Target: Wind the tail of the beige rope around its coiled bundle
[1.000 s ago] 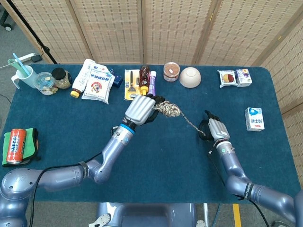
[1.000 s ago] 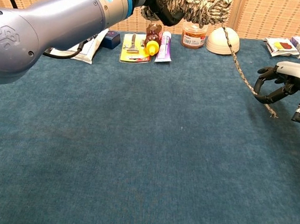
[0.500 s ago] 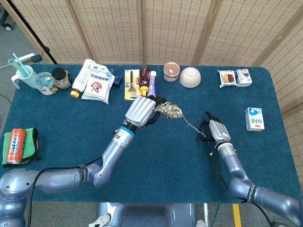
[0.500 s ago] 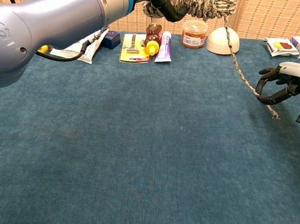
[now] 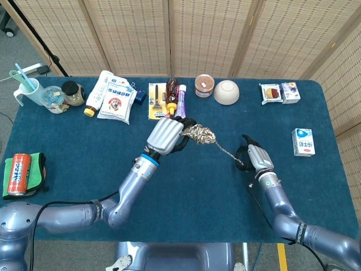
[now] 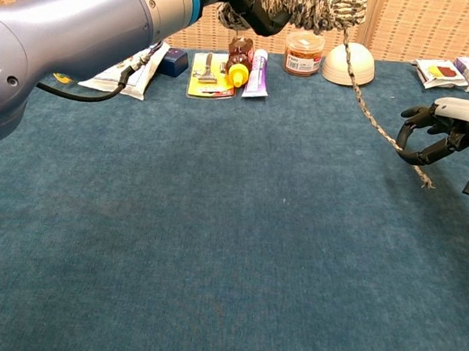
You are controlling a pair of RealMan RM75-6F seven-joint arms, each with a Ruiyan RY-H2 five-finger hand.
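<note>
Rope tail stretched for winding

The left hand point(image 5: 166, 134) grips the coiled bundle point(image 5: 201, 134) above mid-table and has drifted slightly nearer and left. The right hand point(image 6: 448, 127), fingers curled, pinches the tail point(image 6: 368, 113) to the right. The line stays taut; no new wrap is laid yet.

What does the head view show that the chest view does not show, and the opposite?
Only the head view shows the red can on its green cloth, the cup and the blue-white carton. Only the chest view shows the tail's frayed end hanging past the right hand. Both show the left hand holding the bundle, plus the bowl.
</note>
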